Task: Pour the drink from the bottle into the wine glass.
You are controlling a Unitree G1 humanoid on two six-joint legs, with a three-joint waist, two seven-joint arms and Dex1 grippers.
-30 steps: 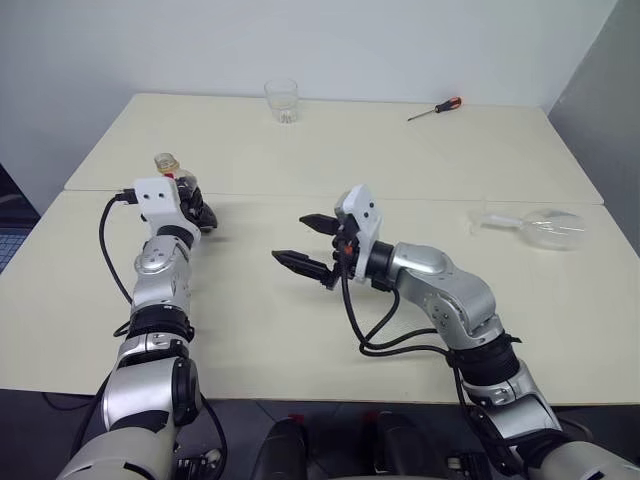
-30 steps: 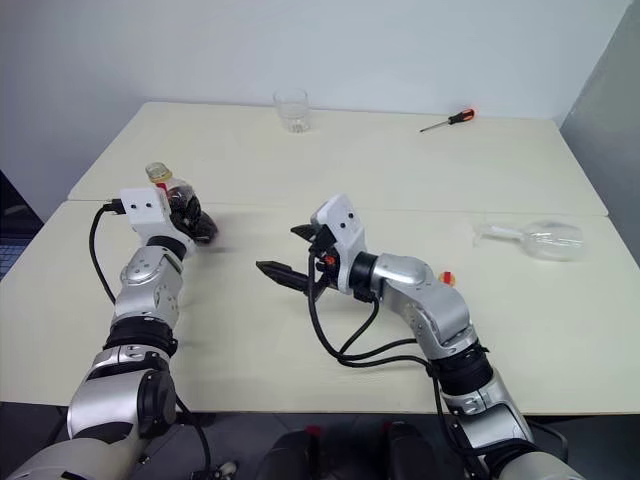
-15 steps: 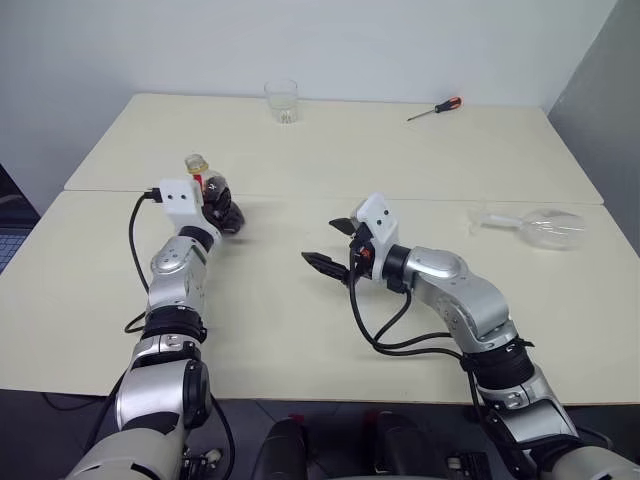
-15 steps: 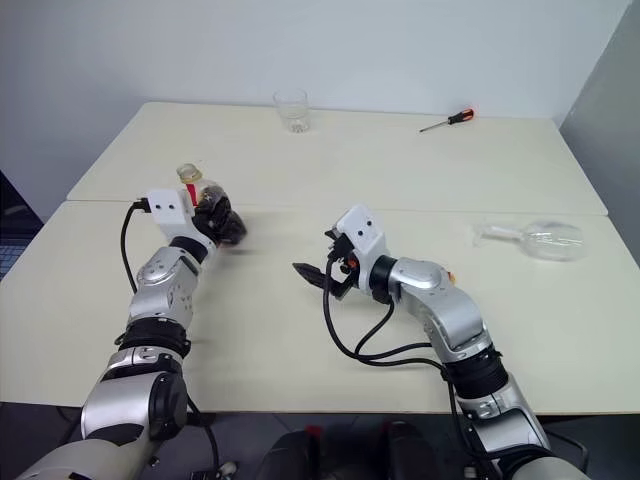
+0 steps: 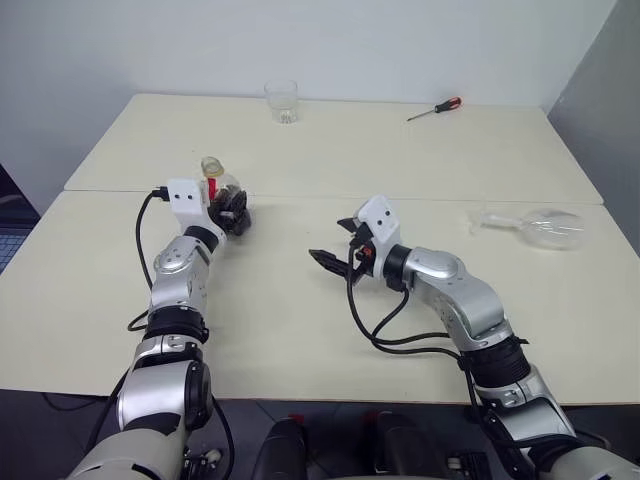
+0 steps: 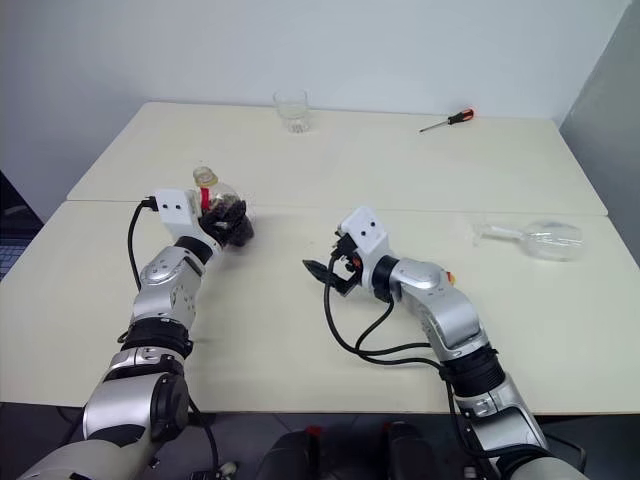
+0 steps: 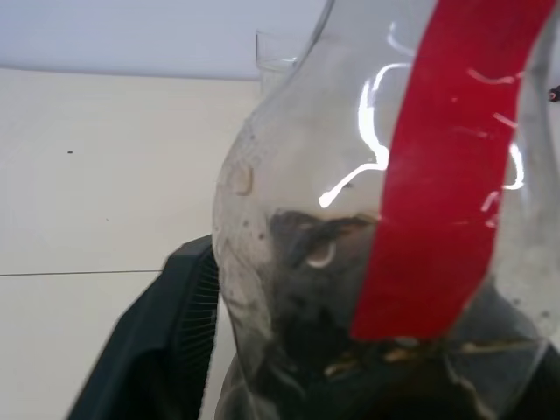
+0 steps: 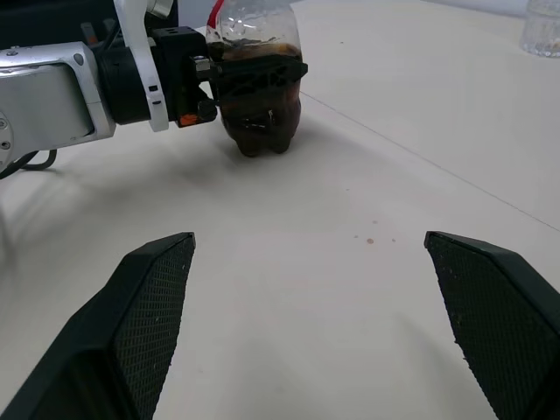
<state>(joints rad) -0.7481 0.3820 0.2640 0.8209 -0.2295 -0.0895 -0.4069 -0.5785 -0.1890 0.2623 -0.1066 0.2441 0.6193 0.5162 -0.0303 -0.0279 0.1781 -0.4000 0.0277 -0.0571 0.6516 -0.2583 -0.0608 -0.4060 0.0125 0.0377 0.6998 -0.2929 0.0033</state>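
Note:
The bottle (image 5: 212,170) stands upright near the table's left side, its base on the tabletop, clear with a red label band (image 7: 446,175). The dark drink (image 8: 260,127) fills its lower body. My left gripper (image 5: 232,212) is around that lower body. My right gripper (image 5: 328,240) hovers open and empty over the middle of the table, pointing toward the bottle a short way off. The wine glass (image 5: 545,226) lies on its side at the far right of the table, well away from both grippers.
A short clear tumbler (image 5: 282,100) stands at the back edge and a red-handled screwdriver (image 5: 436,109) lies at the back right. A seam (image 5: 420,199) runs across between the two tabletops. A small orange thing (image 6: 448,277) sits behind my right forearm.
My left gripper has carried the bottle to the right, toward the table's middle. My right gripper has shifted right and a little lower, still open.

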